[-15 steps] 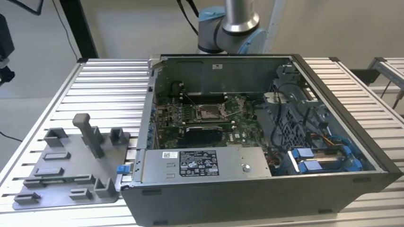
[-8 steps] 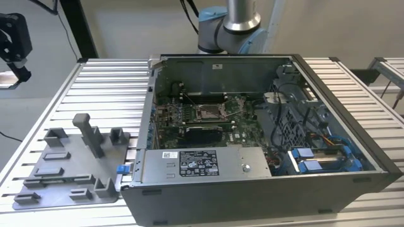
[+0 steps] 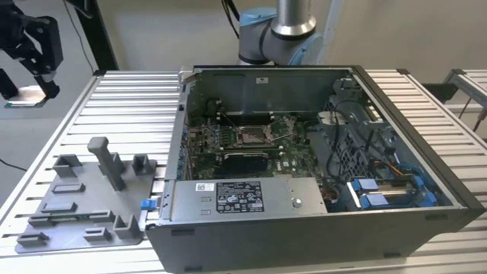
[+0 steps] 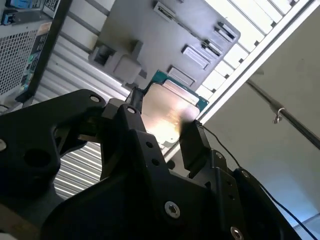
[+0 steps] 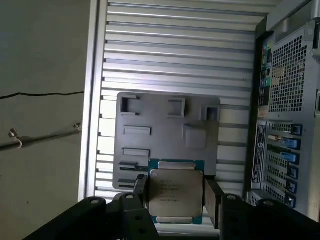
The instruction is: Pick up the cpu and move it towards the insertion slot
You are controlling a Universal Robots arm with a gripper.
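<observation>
Gripper (image 5: 177, 196) clamped on the cpu (image 5: 176, 185), one finger (image 5: 141, 186) on each of two opposite edges. Cpu is raised high at the exterior view's left (image 3: 23, 98), well apart from the insertion slot (image 3: 251, 136). It is held flat, metal top facing the first wrist view, and its slightly longer side runs along the fingers. Ribbed metal table (image 3: 137, 108), grey floor (image 5: 45, 60) beside it. Count: one cpu, one slot, one grey fixture tray (image 3: 76, 200), one open computer case (image 3: 304, 240).

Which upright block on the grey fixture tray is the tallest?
The slim post standing between two squat blocks, rising well above both in the exterior view.
</observation>
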